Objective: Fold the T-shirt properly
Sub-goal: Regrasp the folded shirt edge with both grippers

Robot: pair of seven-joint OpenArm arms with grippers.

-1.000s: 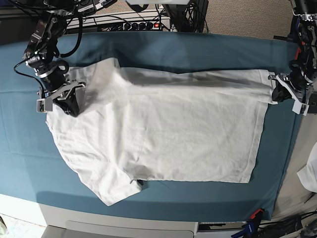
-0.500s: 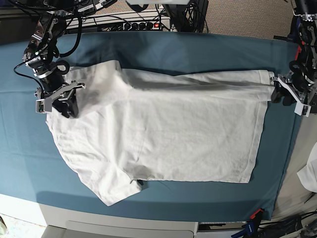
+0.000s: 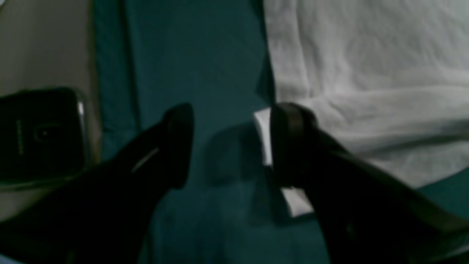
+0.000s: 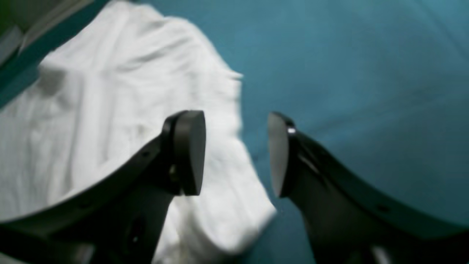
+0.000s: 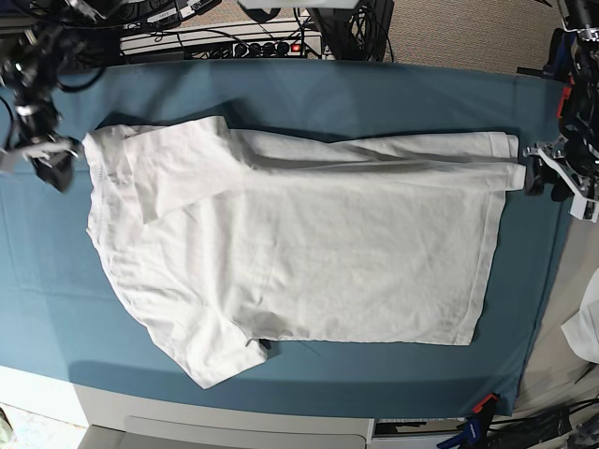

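Note:
The white T-shirt [image 5: 299, 253] lies spread on the teal sheet [image 5: 328, 94], its far edge folded over toward the middle and one sleeve at the near left. My right gripper [image 5: 51, 164] hangs open just left of the shirt's far-left corner. In the right wrist view my right gripper [image 4: 234, 154] has one finger over the T-shirt [image 4: 110, 91] and the other over bare sheet, holding nothing. My left gripper [image 5: 545, 178] stands open beside the shirt's far-right corner. In the left wrist view my left gripper [image 3: 231, 146] is empty, with the T-shirt [image 3: 366, 73] at upper right.
Cables and a power strip [image 5: 253, 42] run along the back edge. A small white cloth scrap [image 5: 585, 327] lies off the sheet at the right. A dark device [image 3: 40, 132] sits beside the sheet in the left wrist view. The table's front edge [image 5: 234, 426] is close.
Both grippers have opened and let go of the shirt. The right arm has pulled away to the left and back, the left arm slightly to the right. The folded edge now lies flat.

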